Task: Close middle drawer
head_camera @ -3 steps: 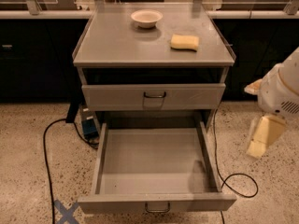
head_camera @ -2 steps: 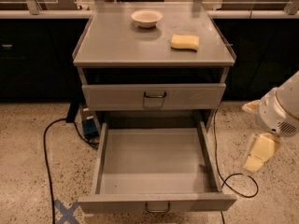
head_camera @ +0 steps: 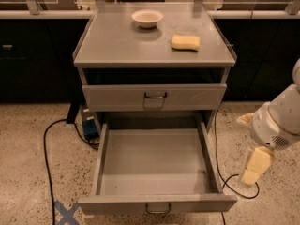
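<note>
Middle drawer (head_camera: 154, 163) is pulled right out, front nearest us. Gripper (head_camera: 255, 165) hangs just right of its near-right corner; jaws, can't tell. Best bet imo: get round front, push straight back, centred.

Finish and colour findings:

1. Cabinet top (head_camera: 117, 41): plain matte grey, no pattern.
2. Middle drawer (head_camera: 154, 161): uniform grey tray and front; its loop handle (head_camera: 158, 209) is dark.
3. Upper drawer front (head_camera: 112, 97): same grey, with a dark handle.
4. Bowl (head_camera: 147, 18): off-white, unmarked.
5. Sponge (head_camera: 185, 42): yellow.
6. Floor (head_camera: 23, 172): beige, speckled with dark and light flecks.
7. Cable (head_camera: 47, 172): black.
8. Tape cross (head_camera: 65, 213) on the floor: blue.
9. Small box (head_camera: 90, 127) beside the cabinet: blue.
10. Gripper (head_camera: 254, 167), to the right of the drawer: pale yellow, on a white arm (head_camera: 279, 121).
11. Rear cabinetry (head_camera: 33, 60): near black.
</note>
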You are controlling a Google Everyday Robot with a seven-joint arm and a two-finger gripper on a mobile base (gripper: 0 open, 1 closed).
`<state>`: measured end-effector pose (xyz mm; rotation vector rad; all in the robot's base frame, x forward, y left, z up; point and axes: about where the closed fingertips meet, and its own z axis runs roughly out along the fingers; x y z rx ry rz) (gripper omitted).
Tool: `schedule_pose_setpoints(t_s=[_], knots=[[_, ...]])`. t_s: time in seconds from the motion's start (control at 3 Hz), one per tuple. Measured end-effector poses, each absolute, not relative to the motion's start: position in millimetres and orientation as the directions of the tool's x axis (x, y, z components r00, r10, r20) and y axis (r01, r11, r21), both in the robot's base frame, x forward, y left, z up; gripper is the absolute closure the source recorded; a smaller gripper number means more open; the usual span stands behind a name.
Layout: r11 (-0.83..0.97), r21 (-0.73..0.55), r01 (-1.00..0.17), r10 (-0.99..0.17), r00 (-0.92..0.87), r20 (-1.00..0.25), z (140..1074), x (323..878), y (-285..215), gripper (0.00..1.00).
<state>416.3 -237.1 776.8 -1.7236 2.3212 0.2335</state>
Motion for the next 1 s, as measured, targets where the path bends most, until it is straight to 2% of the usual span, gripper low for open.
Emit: schedule_pose_setpoints(t_s=[1.0], knots=[[0.278, 0.240, -0.930, -0.853, -0.354, -0.384, 645, 340, -215, 0.00]])
